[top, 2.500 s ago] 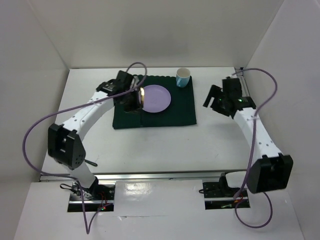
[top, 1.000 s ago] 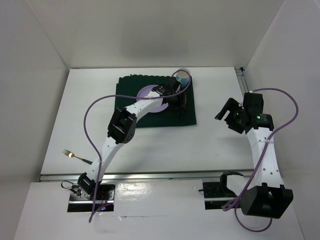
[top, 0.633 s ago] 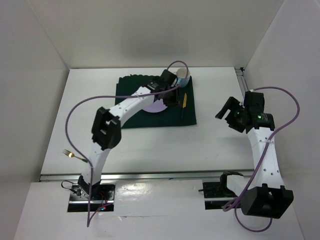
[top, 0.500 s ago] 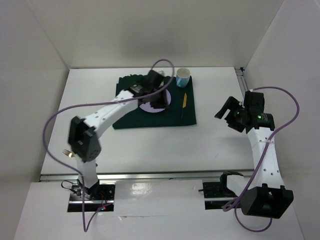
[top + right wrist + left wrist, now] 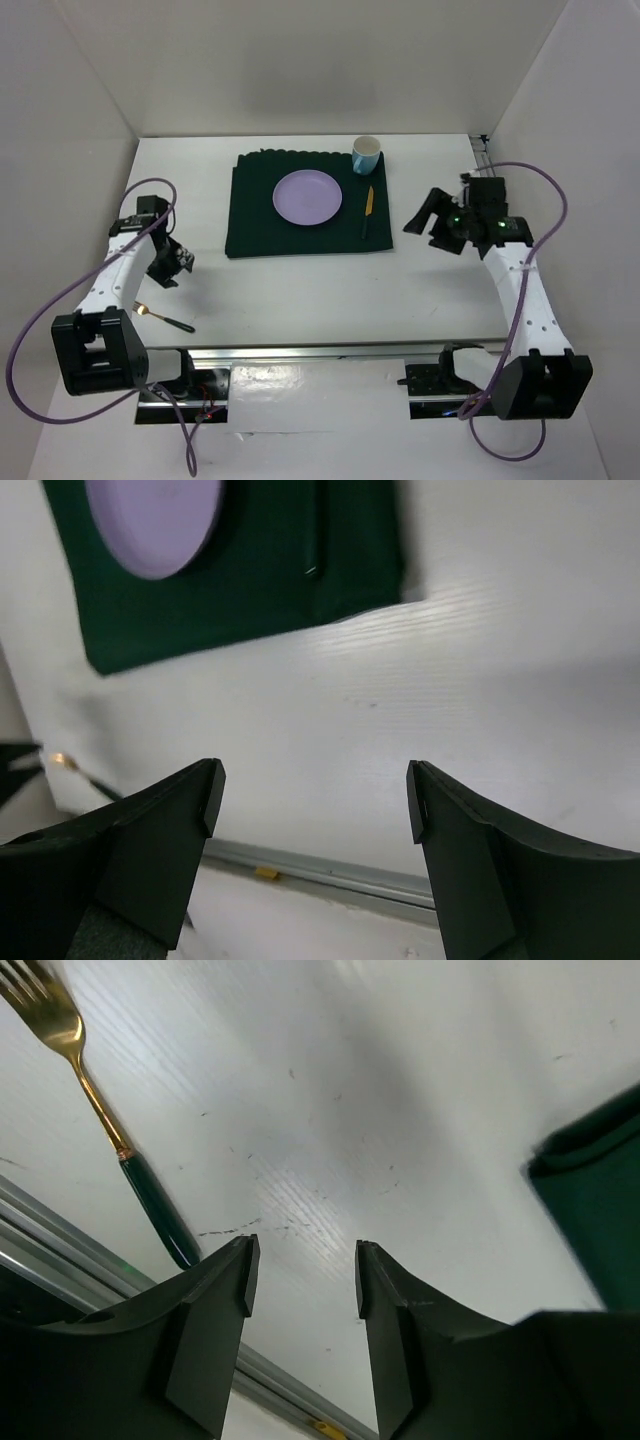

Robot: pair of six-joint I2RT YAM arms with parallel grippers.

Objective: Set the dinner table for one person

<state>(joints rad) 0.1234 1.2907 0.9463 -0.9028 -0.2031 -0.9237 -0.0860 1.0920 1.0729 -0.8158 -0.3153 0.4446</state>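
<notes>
Item: large white smooth rectangular bench [image 5: 300, 290], filling the floor of a white-walled enclosure, with a metal rail [image 5: 320, 350] along its near edge. Landmark: dark green rectangular cloth [image 5: 260, 225], lying flat on the bench toward the far side, about midway across. On the cloth, centre: round lilac plate [image 5: 308, 197]. On the cloth, just right of the plate: slim knife with gold blade and dark handle [image 5: 366, 210], lying front to back. At the cloth's far right corner: upright pale blue cup with white inside [image 5: 367, 154]. Off the cloth, well to its near left and close to the rail: gold fork with dark green handle [image 5: 165, 319], flat on the bare bench. Left claw [image 5: 302, 1260]: left of the cloth, above bare bench, near the fork without touching it, jaws spread, nothing between them. Right claw [image 5: 315, 780]: right of the cloth, raised, jaws spread wide, nothing between them.
</notes>
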